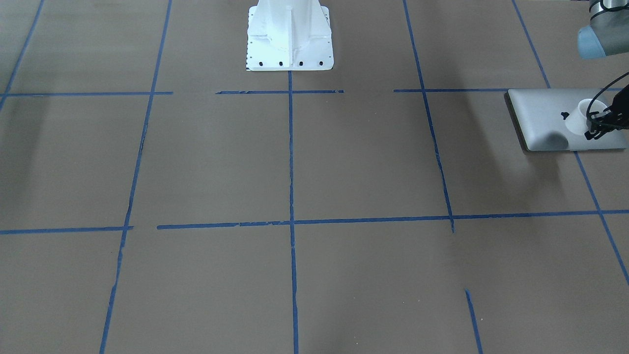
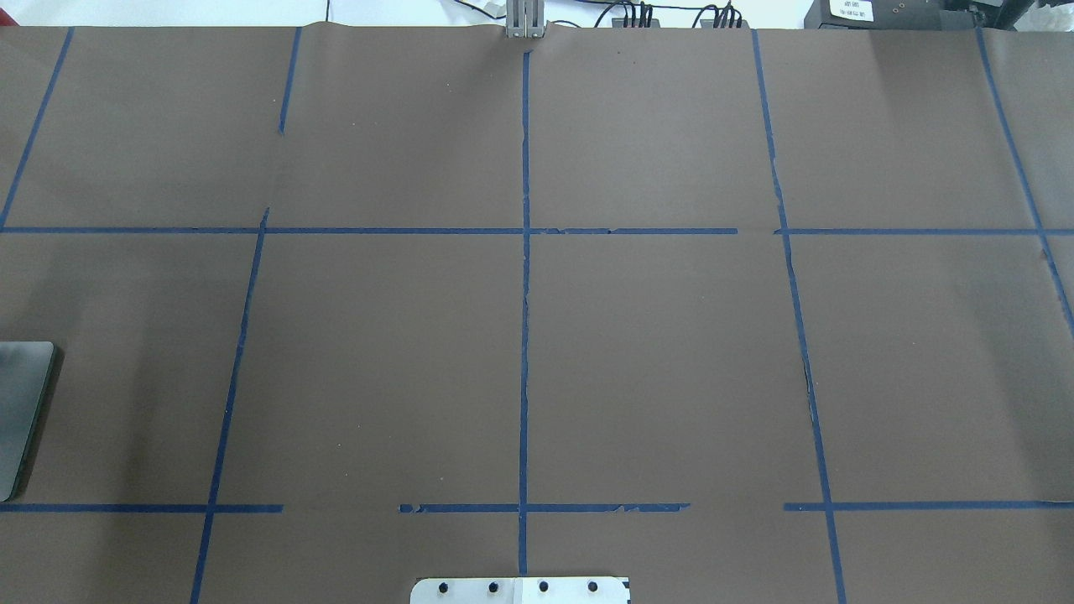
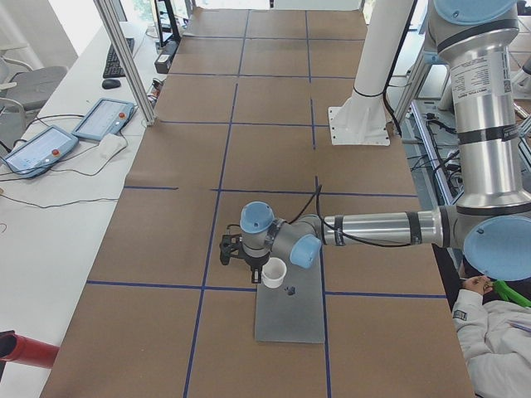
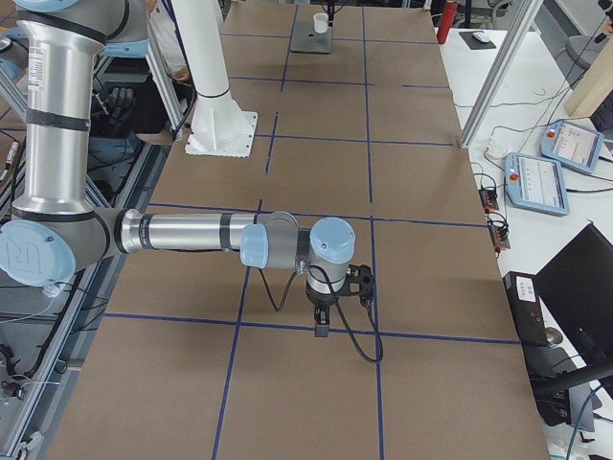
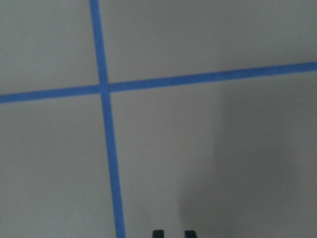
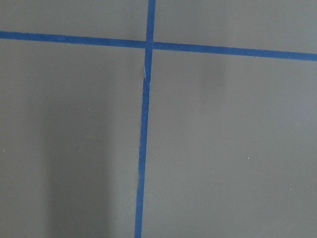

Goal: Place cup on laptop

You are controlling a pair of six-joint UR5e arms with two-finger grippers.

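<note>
The white cup (image 1: 580, 115) is held above the silver-grey laptop (image 1: 545, 123), beside its dark logo, at the table's end on my left. Both also show in the exterior left view: cup (image 3: 274, 272), laptop (image 3: 290, 319). My left gripper (image 1: 591, 133) holds the cup. In the left wrist view its fingertips (image 5: 157, 233) sit close together over bare table. The laptop's corner shows in the overhead view (image 2: 21, 411). My right gripper (image 4: 321, 326) hangs low over the table far from the laptop; I cannot tell whether it is open or shut.
The white robot pedestal (image 1: 290, 34) stands at the middle of the robot's side. Blue tape lines (image 1: 291, 147) grid the brown table. Teach pendants (image 3: 104, 120) and a red object (image 3: 25, 348) lie off the table. An operator (image 3: 498, 332) sits by the robot.
</note>
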